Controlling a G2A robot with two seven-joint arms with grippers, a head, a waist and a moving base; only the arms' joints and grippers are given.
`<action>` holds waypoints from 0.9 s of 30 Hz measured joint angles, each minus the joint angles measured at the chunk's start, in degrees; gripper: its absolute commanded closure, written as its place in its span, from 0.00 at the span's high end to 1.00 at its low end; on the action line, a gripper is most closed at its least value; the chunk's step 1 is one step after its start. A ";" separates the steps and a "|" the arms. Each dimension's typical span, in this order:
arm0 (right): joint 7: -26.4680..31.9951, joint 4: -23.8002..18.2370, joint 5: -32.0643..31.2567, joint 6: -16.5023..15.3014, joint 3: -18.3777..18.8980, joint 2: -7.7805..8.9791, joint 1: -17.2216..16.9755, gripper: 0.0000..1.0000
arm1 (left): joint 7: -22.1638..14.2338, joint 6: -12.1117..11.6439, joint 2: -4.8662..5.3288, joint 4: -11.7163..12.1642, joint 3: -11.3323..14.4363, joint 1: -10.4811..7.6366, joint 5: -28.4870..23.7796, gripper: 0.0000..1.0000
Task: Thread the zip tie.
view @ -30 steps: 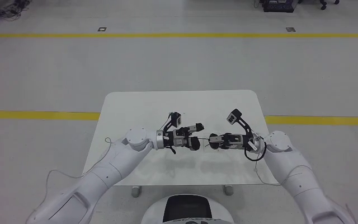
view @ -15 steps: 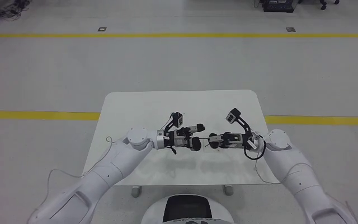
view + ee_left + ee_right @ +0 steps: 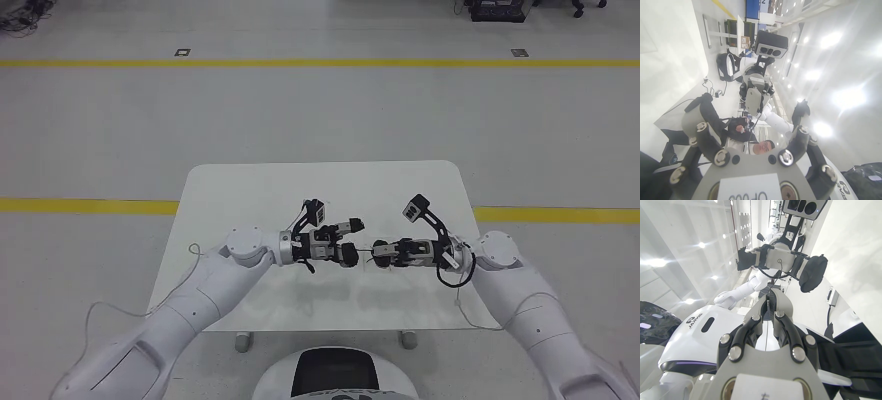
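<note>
Low in the centre of the top view, the two arms meet tip to tip above the near half of the white bench [image 3: 250, 190]. The left end effector [image 3: 353, 242], just left of centre, stands wide, its two black-padded fingers [image 3: 702, 108] spread well apart and facing the other arm. The right end effector [image 3: 379, 250], just right of centre, is narrow. Its grey fingers [image 3: 783, 302] lie almost together, pinching a thin dark strip that appears to be the zip tie [image 3: 367, 247]. That strip shows as a fine dark line in the small gap between the two end effectors, above the bench surface. It is too thin to tell its head from its tail. Beyond the bench lies pale floor [image 3: 320, 110], crossed by one yellow line [image 3: 90, 205] level with the bench's far half and a second yellow line [image 3: 300, 63] near the top of the frame.
</note>
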 measured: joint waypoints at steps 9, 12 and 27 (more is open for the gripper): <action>0.00 -0.34 0.05 0.00 0.16 0.08 -0.08 0.00 | -0.50 0.31 -0.14 0.07 -0.14 0.01 0.37 1.00; 0.00 -0.40 0.09 0.00 0.28 0.10 -0.09 0.00 | -0.58 0.32 -0.20 0.13 -0.20 0.03 0.42 1.00; 0.00 -0.76 -0.09 0.00 0.38 0.13 -0.33 0.00 | -1.01 0.11 -0.28 0.29 -0.91 0.36 0.44 1.00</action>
